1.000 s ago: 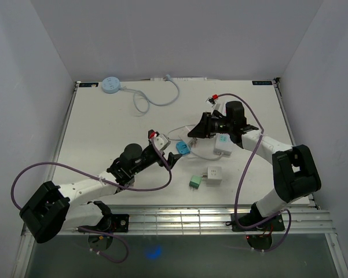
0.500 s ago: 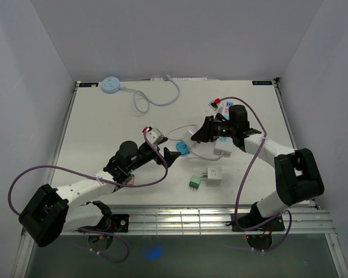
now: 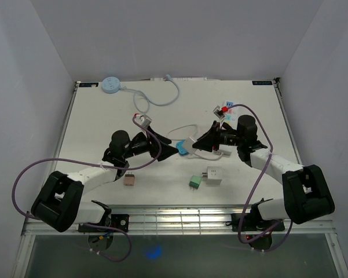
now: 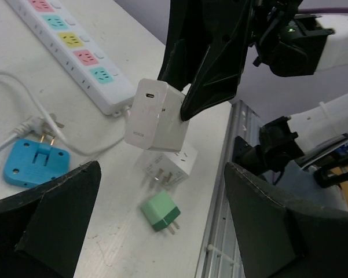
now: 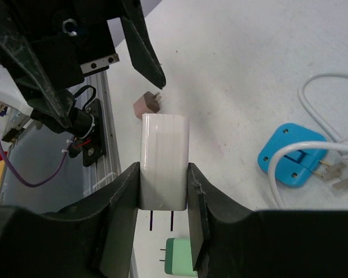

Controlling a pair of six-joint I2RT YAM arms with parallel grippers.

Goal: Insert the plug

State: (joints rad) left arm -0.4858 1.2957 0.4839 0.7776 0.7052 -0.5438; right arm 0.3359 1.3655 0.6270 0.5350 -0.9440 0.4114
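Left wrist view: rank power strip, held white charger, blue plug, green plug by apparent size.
1. power strip
2-3. white charger and blue plug look about alike; the charger is held off the table, nearer the camera, so no ranking
4. green plug

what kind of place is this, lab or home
Probably a robotics lab cell: a white table boxed in by blank walls, a left arm and right arm bolted at its near edge, a power strip and a green adapter as props.
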